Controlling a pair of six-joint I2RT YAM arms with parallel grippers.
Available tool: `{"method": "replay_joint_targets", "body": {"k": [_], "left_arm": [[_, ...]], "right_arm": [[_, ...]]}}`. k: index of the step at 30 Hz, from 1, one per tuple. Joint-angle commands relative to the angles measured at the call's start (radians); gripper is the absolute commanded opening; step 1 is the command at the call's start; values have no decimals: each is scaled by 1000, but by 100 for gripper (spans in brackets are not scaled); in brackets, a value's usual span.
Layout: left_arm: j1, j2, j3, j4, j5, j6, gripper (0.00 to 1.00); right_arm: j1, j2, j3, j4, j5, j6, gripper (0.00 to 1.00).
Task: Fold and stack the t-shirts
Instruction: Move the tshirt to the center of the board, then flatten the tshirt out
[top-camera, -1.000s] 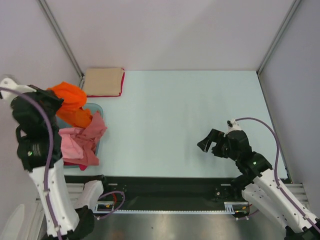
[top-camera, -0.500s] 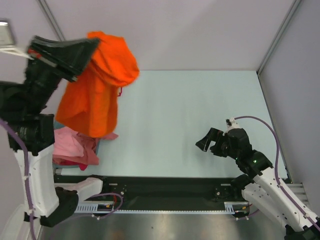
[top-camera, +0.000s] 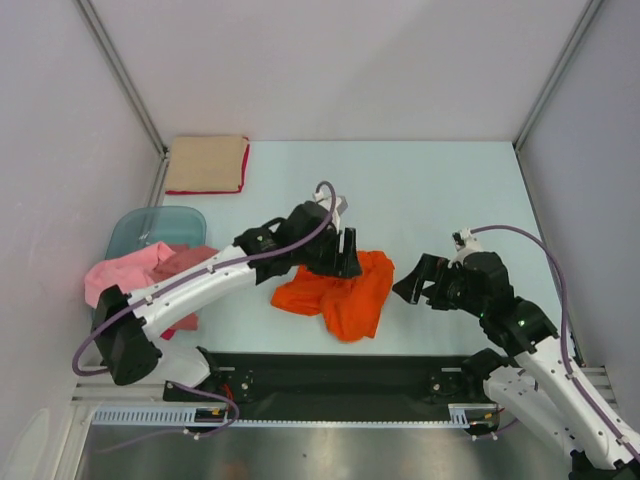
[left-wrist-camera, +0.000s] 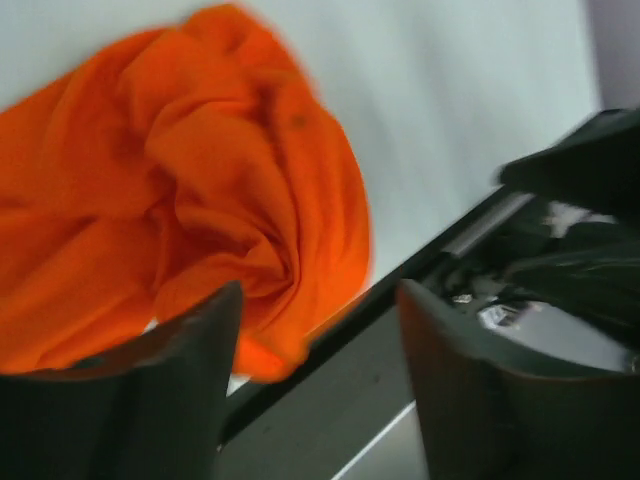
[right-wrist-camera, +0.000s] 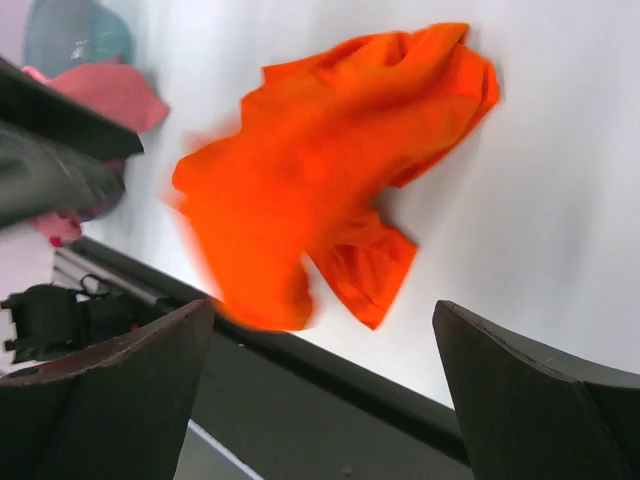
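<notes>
On the table (top-camera: 450, 190), between both arms for easy spreading, the orange shirt (top-camera: 335, 292) lies crumpled; the left gripper (top-camera: 343, 260) hovers over it, fingers apart, the right gripper (top-camera: 416, 286) beside, likewise apart.

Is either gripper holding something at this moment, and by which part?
Nothing is held. The left gripper and right gripper are both open; the orange t-shirt lies crumpled on the table.
</notes>
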Motion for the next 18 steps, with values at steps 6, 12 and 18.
{"method": "replay_joint_targets", "body": {"k": [6,12,18], "left_arm": [[-40,-307,-238,-99,-336,111,98],[-37,-381,-416,-37,-200,39,88],[-51,-264,-545,224,-103,-40,75]], "right_arm": [[-3,64,32,-53,90,39,100],[40,232,-71,125,-4,131,86],[147,378,-126,304,79,156,76]]}}
